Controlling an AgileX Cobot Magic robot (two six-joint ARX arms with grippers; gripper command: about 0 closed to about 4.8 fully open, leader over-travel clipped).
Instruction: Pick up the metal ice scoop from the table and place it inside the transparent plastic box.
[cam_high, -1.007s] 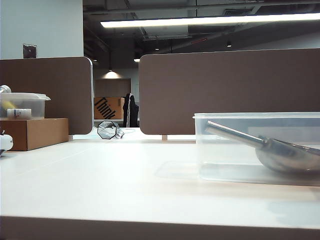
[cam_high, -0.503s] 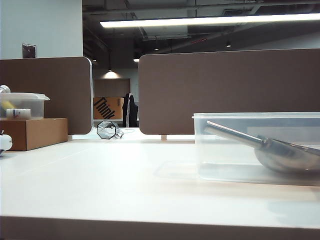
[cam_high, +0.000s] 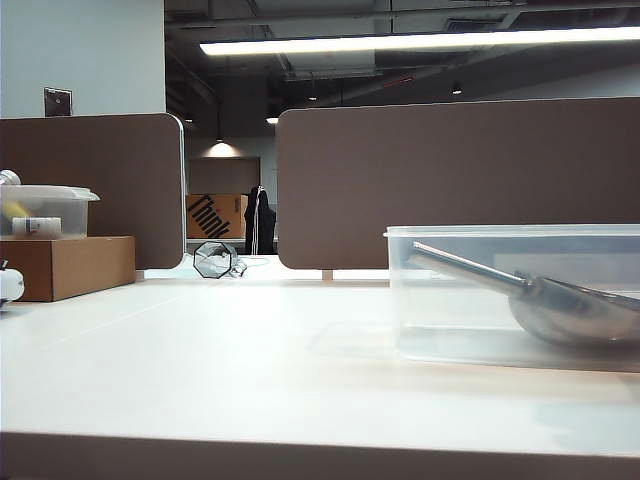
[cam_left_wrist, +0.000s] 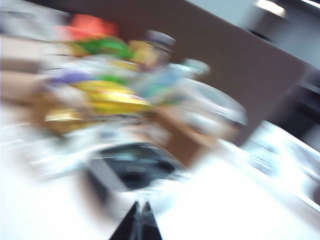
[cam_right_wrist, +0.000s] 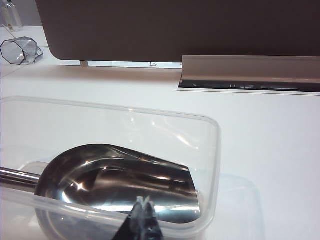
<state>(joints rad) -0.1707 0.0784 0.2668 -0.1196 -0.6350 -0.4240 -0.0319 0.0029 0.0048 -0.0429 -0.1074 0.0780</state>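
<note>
Evidently we are finishing: the metal ice scoop (cam_right_wrist: 120, 187) is lying inside the transparent plastic box (cam_right_wrist: 212, 145) on the desk (cam_high: 200, 370), so both the left end effector (cam_left_wrist: 140, 210) and the right end effector (cam_right_wrist: 143, 206) are sitting closed and empty.

wide bare table (cam_high: 200, 370), transparent plastic box (cam_high: 450, 300) blocking right, cardboard box (cam_high: 70, 265) far left

Open-plan office: desk partitions (cam_high: 455, 180)

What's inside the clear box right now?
The scoop lies in the box, bowl at one end, handle slanting up toward the rim. Nothing else shows inside. The right gripper, shut, covers part of the bowl's near edge.
</note>
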